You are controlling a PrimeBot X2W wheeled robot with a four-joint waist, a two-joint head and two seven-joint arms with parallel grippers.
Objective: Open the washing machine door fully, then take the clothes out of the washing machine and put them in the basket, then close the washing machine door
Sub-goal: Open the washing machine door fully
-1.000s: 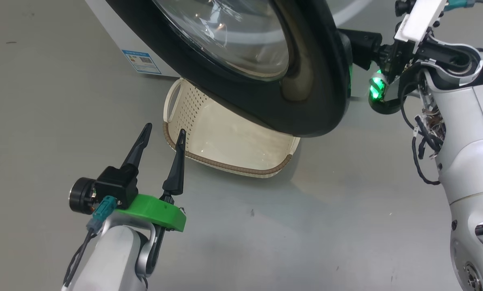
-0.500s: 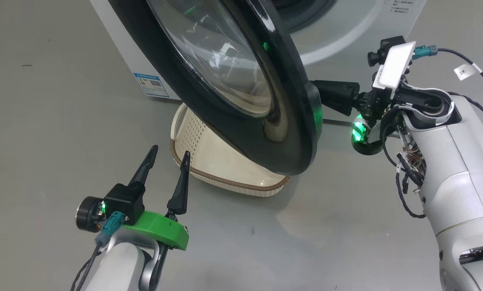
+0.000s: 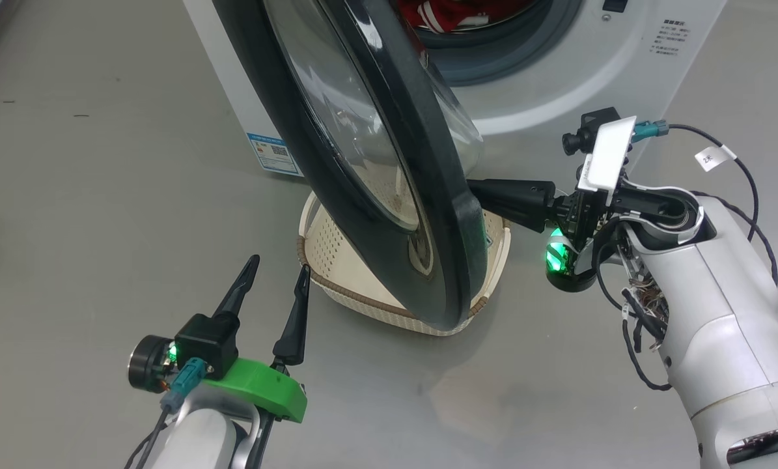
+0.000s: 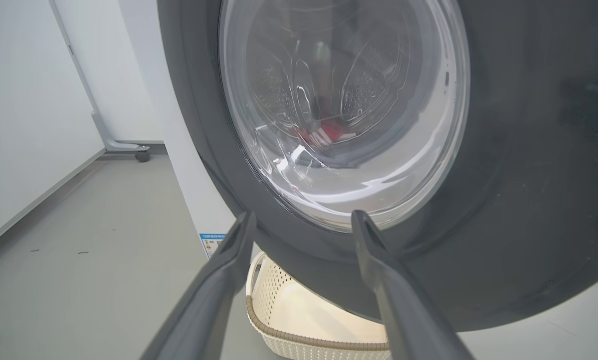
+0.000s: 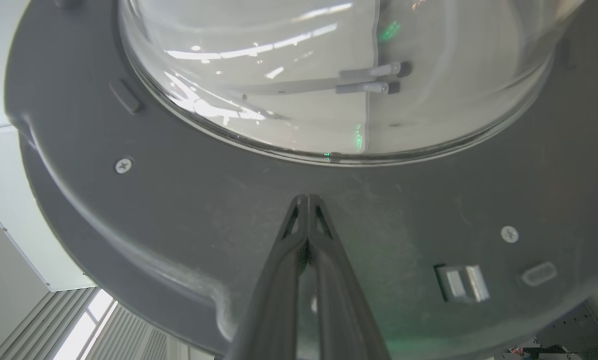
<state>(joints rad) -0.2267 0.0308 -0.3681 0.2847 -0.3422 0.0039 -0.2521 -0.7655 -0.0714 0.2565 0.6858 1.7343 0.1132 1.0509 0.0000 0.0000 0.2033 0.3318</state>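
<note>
Lab-like room: bare grey floor [image 3: 102, 163], castored white partition [image 4: 28, 100], washing machine [image 3: 558, 85].

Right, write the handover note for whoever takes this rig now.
Left gripper: open, empty, low beside the basket, on the outer side of the washing machine door.
Right gripper: shut, empty, tips at the door's inner face.
Door: part open, hanging over the basket, which sits on the floor before the washing machine.
Clothes: in the drum.
Done: door unlatched, swung part way.
Left: open it fully, move clothes to basket, close door.
</note>
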